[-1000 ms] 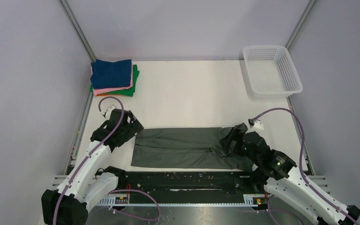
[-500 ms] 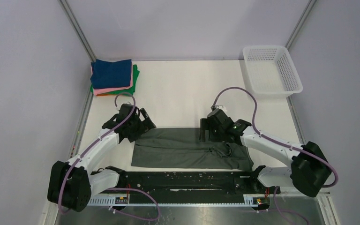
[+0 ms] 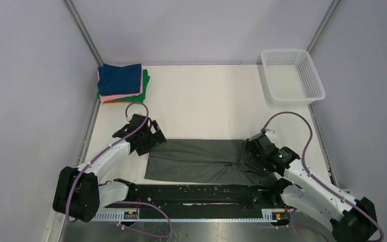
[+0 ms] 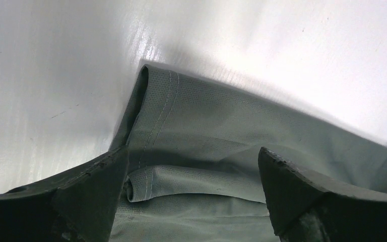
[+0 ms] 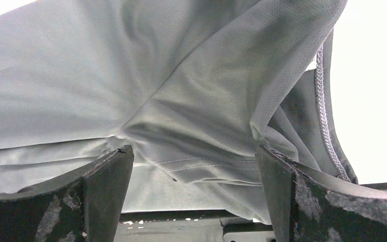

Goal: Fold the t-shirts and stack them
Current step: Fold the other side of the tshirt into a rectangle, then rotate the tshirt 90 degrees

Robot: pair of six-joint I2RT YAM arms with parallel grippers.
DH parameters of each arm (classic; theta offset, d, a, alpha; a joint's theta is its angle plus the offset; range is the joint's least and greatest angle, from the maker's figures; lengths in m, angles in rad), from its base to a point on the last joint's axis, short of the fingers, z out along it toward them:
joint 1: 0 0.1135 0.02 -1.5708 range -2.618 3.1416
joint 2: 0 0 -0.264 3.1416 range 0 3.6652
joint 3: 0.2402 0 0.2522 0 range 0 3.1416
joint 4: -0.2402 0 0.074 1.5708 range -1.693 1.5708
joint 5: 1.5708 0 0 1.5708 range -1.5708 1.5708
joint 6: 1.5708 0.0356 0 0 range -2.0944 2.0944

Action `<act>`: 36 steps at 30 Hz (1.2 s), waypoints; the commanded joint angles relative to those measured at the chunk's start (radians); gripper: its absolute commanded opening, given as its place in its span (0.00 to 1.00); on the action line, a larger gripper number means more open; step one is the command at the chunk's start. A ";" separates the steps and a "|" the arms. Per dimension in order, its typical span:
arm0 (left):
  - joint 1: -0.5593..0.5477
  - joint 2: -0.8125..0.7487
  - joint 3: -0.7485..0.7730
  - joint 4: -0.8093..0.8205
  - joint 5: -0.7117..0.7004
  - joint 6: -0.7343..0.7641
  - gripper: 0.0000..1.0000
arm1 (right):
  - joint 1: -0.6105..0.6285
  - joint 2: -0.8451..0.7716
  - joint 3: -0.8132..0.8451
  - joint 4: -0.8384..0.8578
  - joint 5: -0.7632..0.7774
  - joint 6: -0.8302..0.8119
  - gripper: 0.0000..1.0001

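A large dark grey-green t-shirt (image 3: 201, 160) lies folded into a long strip near the table's front edge. My left gripper (image 3: 150, 139) hovers open over its left end, where a hemmed fold (image 4: 191, 179) shows between the fingers (image 4: 88, 189). My right gripper (image 3: 250, 155) is open over the rumpled right end (image 5: 181, 101), fingers (image 5: 302, 196) astride the cloth near the front rail. Neither holds anything. A stack of folded t-shirts (image 3: 121, 80), navy on top with pink, orange and green edges below, sits at the back left.
A white mesh basket (image 3: 312, 83) stands at the back right corner. A black rail (image 3: 201, 194) runs along the front edge under the shirt. Grey walls close in the left and right sides.
The right gripper swung inward to the shirt's far edge, then came back to its right end. The left gripper moved right onto the left end. The shirt's left edge shifted slightly right.
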 commanded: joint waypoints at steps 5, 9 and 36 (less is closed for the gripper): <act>-0.005 -0.066 0.049 -0.005 0.040 0.025 0.99 | -0.003 -0.111 0.015 0.123 -0.041 -0.043 0.99; -0.030 -0.068 0.066 0.006 0.080 0.042 0.99 | -0.004 -0.033 0.007 0.132 -0.022 0.015 0.99; -0.160 -0.191 -0.263 0.142 0.088 -0.357 0.99 | -0.225 1.134 0.831 0.436 -0.421 -0.240 0.99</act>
